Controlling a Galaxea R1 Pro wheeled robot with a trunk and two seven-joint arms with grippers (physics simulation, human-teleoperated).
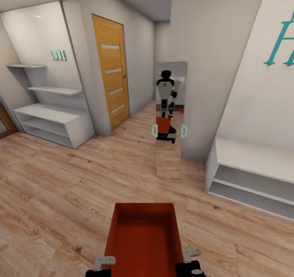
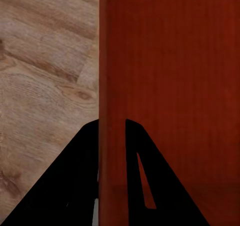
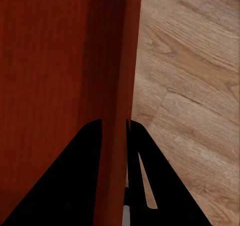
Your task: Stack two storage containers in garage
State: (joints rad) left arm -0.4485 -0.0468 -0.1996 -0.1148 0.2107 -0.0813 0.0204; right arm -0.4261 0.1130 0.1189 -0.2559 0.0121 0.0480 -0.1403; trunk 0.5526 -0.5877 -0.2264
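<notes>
Head view: storage container (image 1: 143, 240) carried low and centred ahead of trunk, long axis pointing forward down hallway, over light wood plank floor (image 1: 53, 195). Left gripper (image 2: 112, 151) clamped on left side wall, right gripper (image 3: 114, 151) clamped on right side wall, one finger inside and one outside each; both equally near. Bin open-top, nothing inside, ribbed bottom bare. Mirror (image 1: 169, 117) straight ahead reflecting robot with bin. Garage concrete not reached yet, so likely mid-transport. Wooden door (image 1: 111, 70) ahead-left, shut.
</notes>
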